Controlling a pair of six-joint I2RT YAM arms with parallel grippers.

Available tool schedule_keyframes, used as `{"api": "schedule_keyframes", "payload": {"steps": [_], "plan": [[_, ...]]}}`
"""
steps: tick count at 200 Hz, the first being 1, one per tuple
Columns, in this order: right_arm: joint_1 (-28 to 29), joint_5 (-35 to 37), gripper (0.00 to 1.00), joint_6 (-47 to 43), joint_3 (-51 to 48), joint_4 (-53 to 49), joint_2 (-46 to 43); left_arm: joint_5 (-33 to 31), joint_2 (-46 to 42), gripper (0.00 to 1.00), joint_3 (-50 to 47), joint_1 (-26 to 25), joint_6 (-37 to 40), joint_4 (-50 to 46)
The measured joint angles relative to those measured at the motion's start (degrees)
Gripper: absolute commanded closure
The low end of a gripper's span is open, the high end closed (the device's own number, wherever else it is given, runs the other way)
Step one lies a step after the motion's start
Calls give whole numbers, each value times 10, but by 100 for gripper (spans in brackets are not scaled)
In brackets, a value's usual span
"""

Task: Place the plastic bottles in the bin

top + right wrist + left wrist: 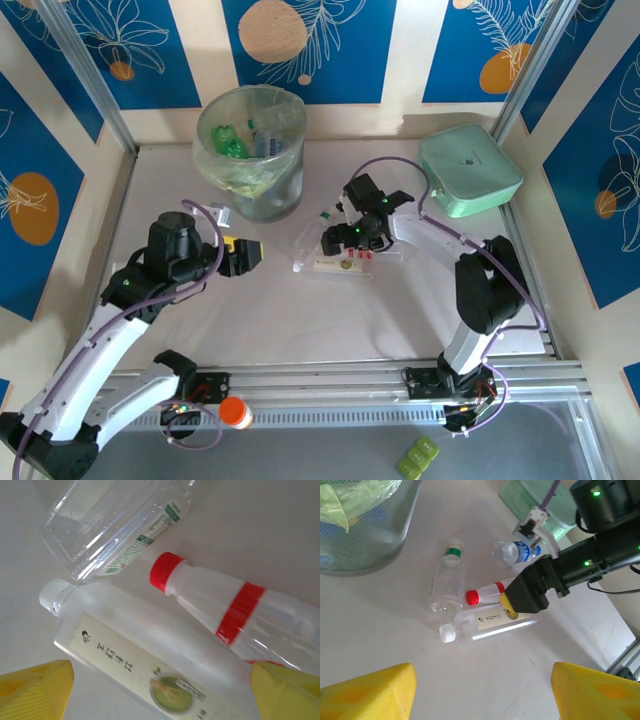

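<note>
Several plastic bottles lie together on the table. They are a white-capped bottle with a cream label [487, 624] [145, 660], a red-capped one [485, 595] [225, 605], a clear one with a green neck band [448, 577] [110, 530] and a blue-labelled one [516, 552]. My right gripper [345, 240] [160, 695] is open, low over them, its yellow fingers either side of the cream-label bottle. My left gripper [250, 255] [482, 690] is open and empty, short of the group. The bin [250, 150] [360, 525] stands at the back left and holds several bottles.
A mint-green case [468, 170] sits at the back right beside the right arm. A metal rail [350, 385] runs along the near edge, with an orange-capped object [235, 412] on it. Patterned walls close in the table on three sides.
</note>
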Motion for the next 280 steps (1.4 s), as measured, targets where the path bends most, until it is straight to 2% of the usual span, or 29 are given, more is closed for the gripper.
{"api": "schedule_keyframes", "payload": {"steps": [34,88,154,186,220,243,280], "plan": [[7,-27,9,-4,4,-2,31,0,2,29,0,0,12,3],[23,-63,9,-8,3,0,34,-1,1,29,0,0,16,4],[73,-59,7,-13,-44,0,15,-11,1,29,0,4,18,4],[101,-14,7,-19,-44,-5,14,-11,7,29,0,5,21,4],[175,108,8,-34,-44,-33,16,-12,7,29,0,11,22,4],[212,158,14,-44,-44,-43,17,-12,8,29,0,15,22,4],[216,179,25,-47,-44,-45,17,-12,14,29,0,18,22,4]]}}
